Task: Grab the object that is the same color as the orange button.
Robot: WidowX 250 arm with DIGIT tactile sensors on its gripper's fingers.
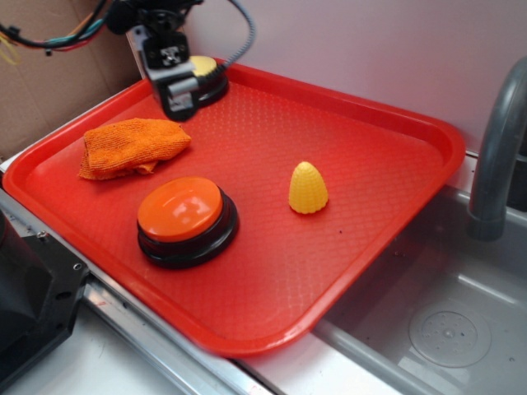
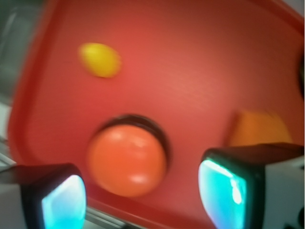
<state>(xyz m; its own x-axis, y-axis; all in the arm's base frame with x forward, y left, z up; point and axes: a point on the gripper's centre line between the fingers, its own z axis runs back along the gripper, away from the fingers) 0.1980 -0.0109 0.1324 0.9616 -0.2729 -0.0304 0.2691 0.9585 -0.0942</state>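
Observation:
The object, a small orange knitted cloth (image 1: 132,146), lies crumpled at the left of the red tray (image 1: 346,140). The orange button (image 1: 184,216), a dome on a black base, stands in front of it. My gripper (image 1: 179,105) hangs above the tray's back left, just behind and to the right of the cloth. In the blurred wrist view my gripper (image 2: 143,200) is open with nothing between the two fingers. There the orange button (image 2: 126,160) shows through the gap, and the cloth (image 2: 257,129) peeks out above the right finger (image 2: 224,191).
A yellow ribbed cone (image 1: 308,188) stands right of centre on the tray, and shows as the yellow cone (image 2: 100,59) in the wrist view. A button with a pale yellow top (image 1: 206,72) sits at the back behind my gripper. A metal sink (image 1: 449,333) and grey faucet (image 1: 496,156) are to the right.

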